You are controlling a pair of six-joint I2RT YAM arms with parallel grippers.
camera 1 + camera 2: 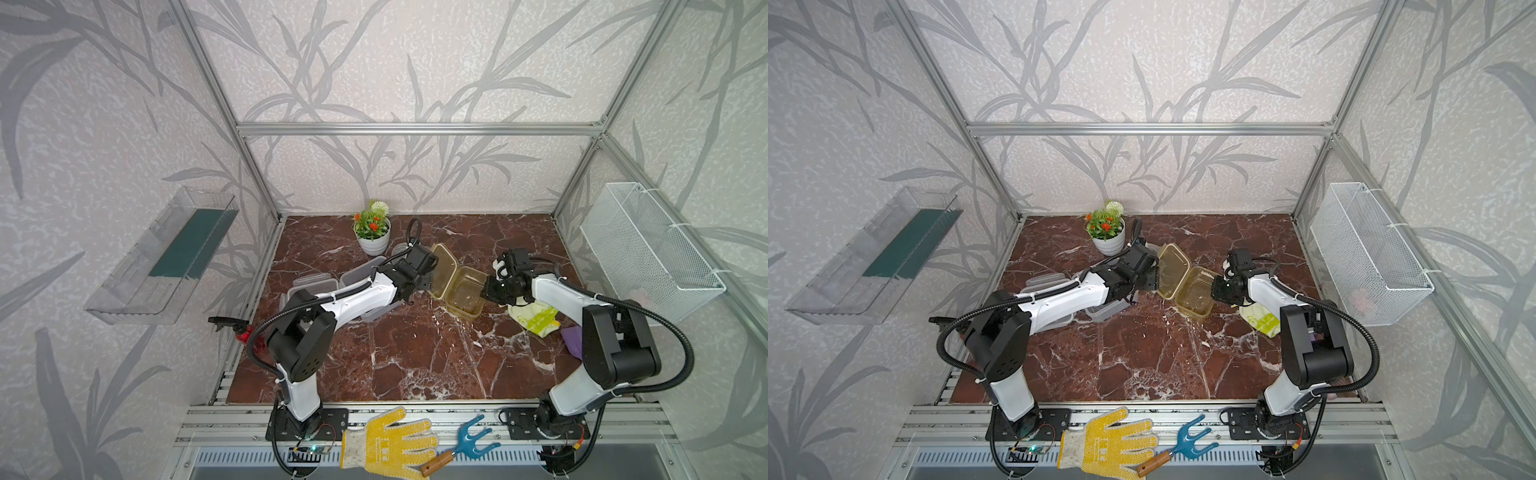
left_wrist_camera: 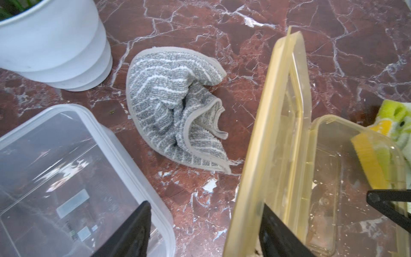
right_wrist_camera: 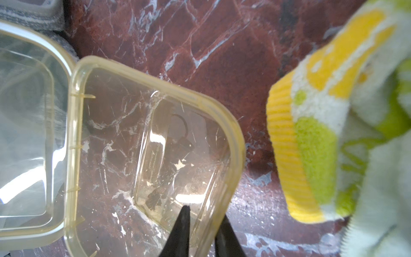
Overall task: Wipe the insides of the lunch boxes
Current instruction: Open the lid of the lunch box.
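The amber lunch box [image 1: 467,297] stands open on the marble, its hinged lid [image 1: 442,270] raised on the far side. My right gripper [image 3: 204,213] is shut on the box's near wall, one finger inside and one outside. My left gripper [image 2: 206,204] is open; the lid's edge [image 2: 251,178] stands between its jaws, close to one finger [image 2: 280,233]. The clear greyish lunch box [image 2: 55,178] sits beside the other finger and lies partly under the left arm in both top views [image 1: 316,286]. A grey striped cloth [image 2: 175,106] lies crumpled between the two boxes.
A white flower pot [image 1: 372,243] stands behind the left gripper. A yellow-green cloth [image 1: 534,318] and a purple cloth [image 1: 572,338] lie under the right arm. A wire basket [image 1: 648,249] hangs on the right wall, a clear tray [image 1: 162,257] on the left. A glove [image 1: 386,444] and a rake [image 1: 469,446] lie on the front rail.
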